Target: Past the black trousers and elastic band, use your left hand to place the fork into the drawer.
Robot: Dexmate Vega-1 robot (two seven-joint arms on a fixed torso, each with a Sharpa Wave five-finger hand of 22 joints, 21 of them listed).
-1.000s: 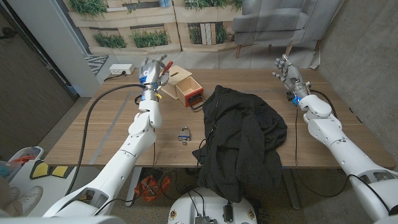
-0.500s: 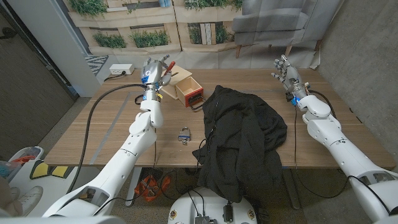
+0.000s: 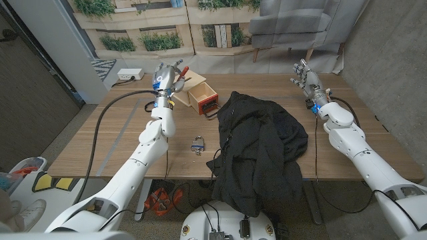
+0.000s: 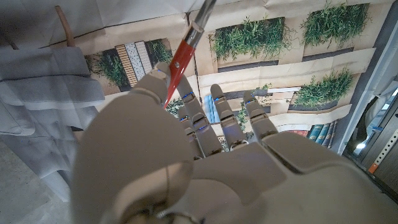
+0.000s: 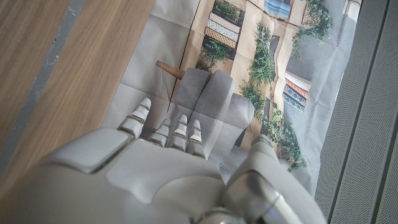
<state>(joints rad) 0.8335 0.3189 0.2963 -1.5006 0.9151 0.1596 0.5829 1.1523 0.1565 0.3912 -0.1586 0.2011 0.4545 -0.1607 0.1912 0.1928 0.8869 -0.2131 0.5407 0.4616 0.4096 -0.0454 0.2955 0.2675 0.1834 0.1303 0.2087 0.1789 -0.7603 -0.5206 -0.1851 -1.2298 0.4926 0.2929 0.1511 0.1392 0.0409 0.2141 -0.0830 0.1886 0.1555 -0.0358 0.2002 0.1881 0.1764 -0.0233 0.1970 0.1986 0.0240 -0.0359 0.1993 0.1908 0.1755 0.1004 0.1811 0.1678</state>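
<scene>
Here the left hand (image 3: 166,78) is gripping the fork (image 4: 181,57) by its red handle, fingers wrapped round it so the metal end is pointing away. It is hovering raised at the far side of the table (image 3: 120,143), just beside the open wooden drawer (image 3: 202,97), likely so the fork can be lowered in. The black trousers (image 3: 260,147) are lying heaped in the middle, nearer the robot. The right hand (image 3: 307,81) is waiting well apart, fingers spread, holding nothing.
</scene>
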